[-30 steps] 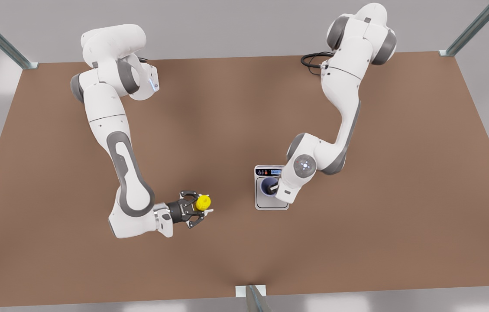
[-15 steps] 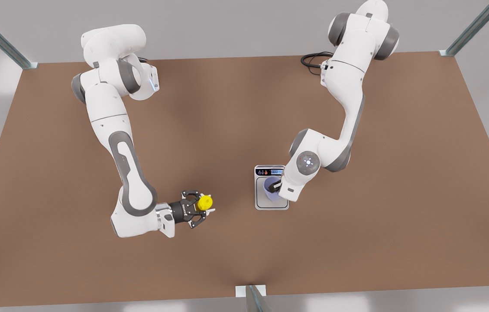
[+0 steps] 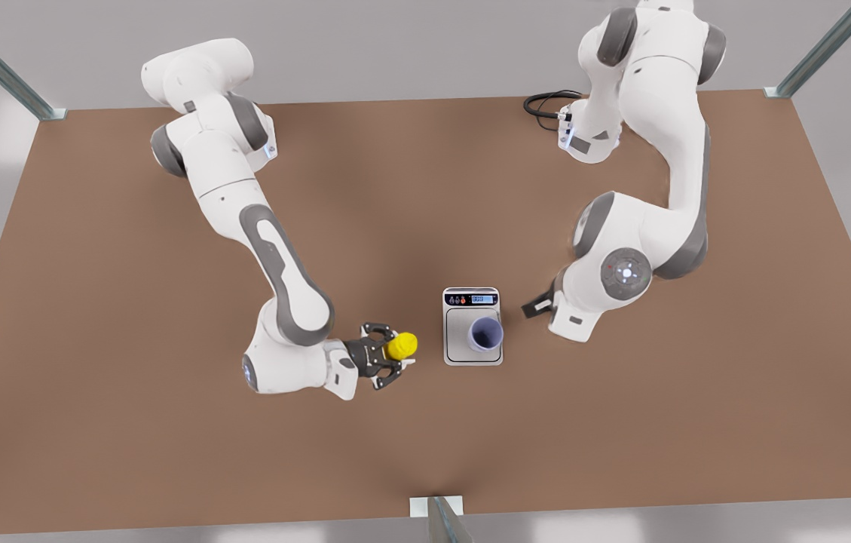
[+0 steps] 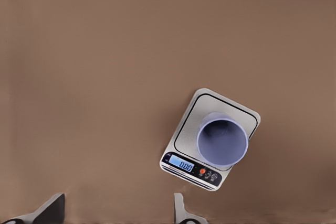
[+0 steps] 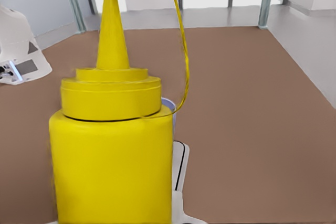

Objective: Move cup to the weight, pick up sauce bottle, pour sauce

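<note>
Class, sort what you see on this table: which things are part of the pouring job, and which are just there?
Part of the job:
- cup, standing on the weight
- weight
- sauce bottle, held by the right gripper
- left gripper, open, off to the side of the weight

Just there:
- black cable at the table's far edge
</note>
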Controlling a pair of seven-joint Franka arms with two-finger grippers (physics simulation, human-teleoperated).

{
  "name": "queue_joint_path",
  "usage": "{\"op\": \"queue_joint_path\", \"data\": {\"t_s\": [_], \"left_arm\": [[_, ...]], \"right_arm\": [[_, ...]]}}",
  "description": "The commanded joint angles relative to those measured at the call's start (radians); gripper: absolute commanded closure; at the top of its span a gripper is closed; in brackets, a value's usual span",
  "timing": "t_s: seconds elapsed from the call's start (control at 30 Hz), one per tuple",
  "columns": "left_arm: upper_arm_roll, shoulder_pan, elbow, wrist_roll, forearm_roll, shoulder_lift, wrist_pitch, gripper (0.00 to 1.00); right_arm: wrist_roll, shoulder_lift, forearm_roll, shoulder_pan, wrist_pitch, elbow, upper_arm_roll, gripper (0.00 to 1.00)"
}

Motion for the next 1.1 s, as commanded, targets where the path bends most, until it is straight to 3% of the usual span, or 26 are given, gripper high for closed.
{"op": "queue_joint_path", "data": {"t_s": [0.0,0.03,0.1,0.13,0.63,1.07], "left_arm": [[-0.001,0.041,0.064,0.123,0.017,0.0,-0.084,0.0],[0.008,0.091,0.075,0.374,0.05,-0.083,-0.129,0.0],[0.009,0.118,-0.213,0.428,0.151,-0.361,-0.026,0.0],[0.009,0.118,-0.265,0.427,0.152,-0.391,0.002,0.0],[0.009,0.121,-0.288,0.428,0.154,-0.357,0.063,0.0],[0.009,0.112,-0.284,0.427,0.151,-0.294,0.063,0.0]], "right_arm": [[0.024,0.0,-0.019,0.006,-0.005,0.002,-0.001,0.55],[0.077,-0.001,-0.056,0.026,0.015,0.005,-0.001,0.55],[0.22,-0.001,-0.175,0.072,0.048,0.046,-0.001,0.55],[0.277,0.0,-0.22,0.091,0.055,0.072,-0.001,0.55],[0.533,-0.046,-0.611,0.183,-0.014,0.074,0.003,0.56],[0.607,-0.024,-0.62,0.177,-0.016,0.123,0.003,0.55]]}}
